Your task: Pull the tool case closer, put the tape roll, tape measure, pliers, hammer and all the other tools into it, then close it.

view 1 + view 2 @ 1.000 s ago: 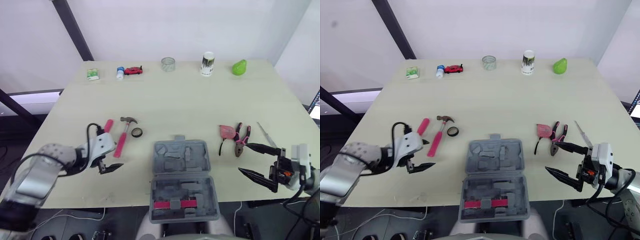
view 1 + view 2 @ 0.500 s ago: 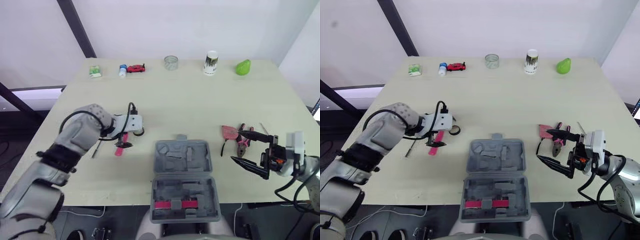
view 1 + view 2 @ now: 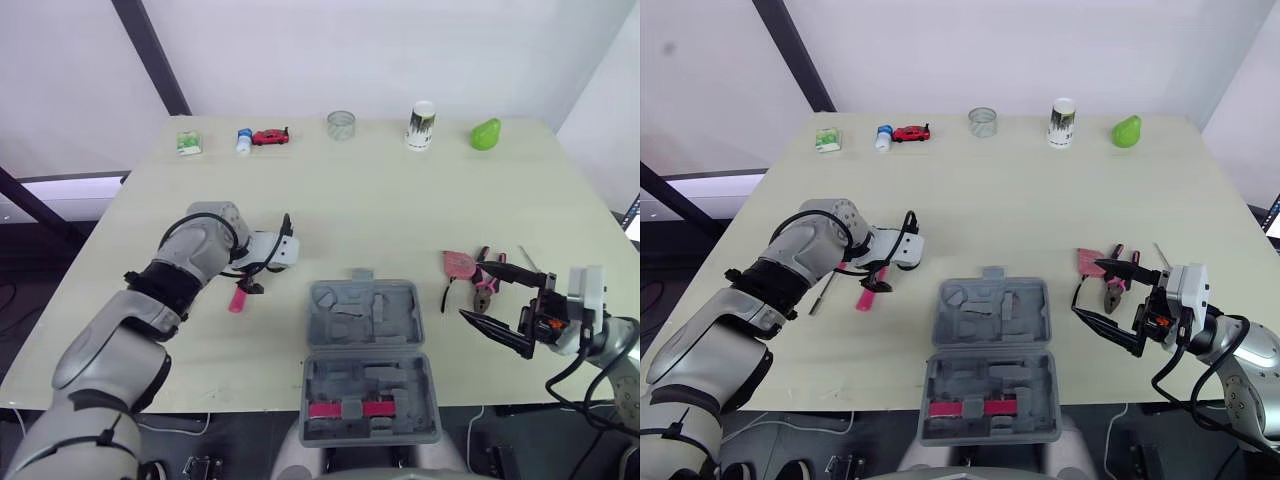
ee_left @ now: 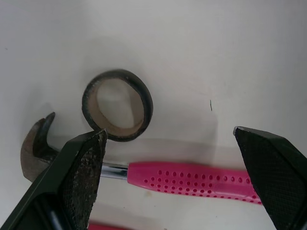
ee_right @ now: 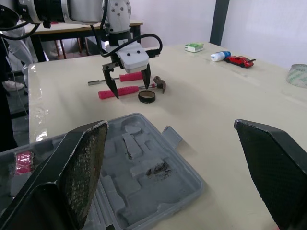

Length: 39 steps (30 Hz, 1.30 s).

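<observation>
L gripper [image 4: 168, 139]: jaws wide open, nothing held. Poised over pink-handled steel claw hammer [image 4: 192, 179], straddling the grip, w/ small black tape roll on a cardboard core [image 4: 144, 103] just beyond, by the hammer neck. Touching or just apart: can't tell.

R gripper [image 3: 472, 290]: also spread wide, empty, hovering by pink-and-black pliers [image 3: 485, 288] and pink tape measure [image 3: 455, 265], right of the case.

Grey moulded plastic tool case [image 3: 365, 330]: open flat at near table edge, between the two tool groups. Prob. close enough already.

Handling, as judged:
- **Roll:** light, stiff ring lying flat. Liable to skid or flip if pinched on the rim from above. Better w/ one finger inside the core and one outside, squeezing the wall.
- **Hammer:** rigid and head-heavy. Dotted grip prob. rubbery, not slippery. Best taken on the pink grip close to the steel neck, near balance pt, to stop the head drooping. Mid-handle hold likely to tilt.
- **Risk:** easy to nudge the roll while closing on the handle.
</observation>
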Available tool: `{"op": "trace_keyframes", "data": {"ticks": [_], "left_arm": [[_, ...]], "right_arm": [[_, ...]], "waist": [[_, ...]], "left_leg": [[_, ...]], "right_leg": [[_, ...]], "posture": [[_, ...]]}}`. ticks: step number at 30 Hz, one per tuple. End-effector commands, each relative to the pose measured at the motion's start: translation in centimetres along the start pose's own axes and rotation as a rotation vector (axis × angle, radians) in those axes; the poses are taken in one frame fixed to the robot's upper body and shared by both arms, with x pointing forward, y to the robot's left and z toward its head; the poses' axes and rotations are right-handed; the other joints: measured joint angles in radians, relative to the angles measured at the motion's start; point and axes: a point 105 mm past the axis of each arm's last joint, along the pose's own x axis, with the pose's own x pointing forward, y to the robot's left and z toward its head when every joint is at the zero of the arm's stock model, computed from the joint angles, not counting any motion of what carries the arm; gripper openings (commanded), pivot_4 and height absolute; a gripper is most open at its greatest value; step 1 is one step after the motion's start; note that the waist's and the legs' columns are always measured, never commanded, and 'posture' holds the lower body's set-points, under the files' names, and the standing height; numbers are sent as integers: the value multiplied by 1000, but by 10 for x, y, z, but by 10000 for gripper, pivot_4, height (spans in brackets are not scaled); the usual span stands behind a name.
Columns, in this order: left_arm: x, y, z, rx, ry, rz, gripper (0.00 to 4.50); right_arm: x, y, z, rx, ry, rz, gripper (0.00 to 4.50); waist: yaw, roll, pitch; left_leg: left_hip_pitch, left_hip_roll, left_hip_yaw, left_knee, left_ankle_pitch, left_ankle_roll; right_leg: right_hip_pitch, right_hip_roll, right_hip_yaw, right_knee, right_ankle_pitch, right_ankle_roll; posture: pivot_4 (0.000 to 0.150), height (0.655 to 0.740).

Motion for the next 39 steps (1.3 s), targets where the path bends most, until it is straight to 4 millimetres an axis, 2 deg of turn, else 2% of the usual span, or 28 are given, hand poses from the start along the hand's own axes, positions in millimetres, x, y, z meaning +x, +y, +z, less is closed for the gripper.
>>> {"op": "trace_keyframes", "data": {"ticks": [1,8,11,19,24,28,33,35,39], "left_arm": [[1,7,3,34,16,8,45000],[9,4,5,63,27,-39,45000],[13,4,5,77,36,-44,37556],[12,6,2,61,32,-51,1614],[11,8,2,64,33,-47,740],[4,12,4,61,11,-31,740],[-24,13,12,48,-90,-4,740],[-37,6,28,12,-221,-24,740],[-53,-19,40,-53,-388,-115,740]], "right_arm": [[3,1,13,-50,-30,9,44363],[6,0,15,-55,-35,8,44363],[7,1,16,-55,-40,13,45000],[5,11,15,-63,-15,95,45000],[4,19,13,-67,12,166,45000],[4,15,15,-84,15,170,45000],[6,13,16,-81,1,160,45000],[6,13,16,-81,3,159,45000],[4,12,14,-76,10,150,45000]], "waist": [[-1,0,0],[-3,0,0],[-2,0,0],[1,1,-1],[-1,1,-1],[-1,1,-1],[-2,0,0],[-3,0,0],[-4,0,0]], "left_leg": [[0,0,0,0,0,0],[0,0,0,0,0,0],[0,0,0,0,0,0],[1,0,-1,1,0,0],[1,0,-2,2,0,0],[1,0,-2,2,0,0],[0,0,-2,2,0,0],[-1,1,-1,2,0,0],[-1,2,-1,1,0,0]], "right_leg": [[0,0,0,0,0,0],[0,0,0,0,0,0],[0,0,0,0,0,0],[1,0,-1,3,0,0],[1,0,-1,3,0,0],[1,0,-1,3,0,0],[0,0,-1,3,0,0],[0,0,-1,2,0,0],[0,-1,0,1,0,0]], "posture": [[1500,7400],[1500,7400],[1500,7400],[1500,7400],[1500,7400],[1500,7400],[1500,7400],[1500,7400],[1500,7400]]}}
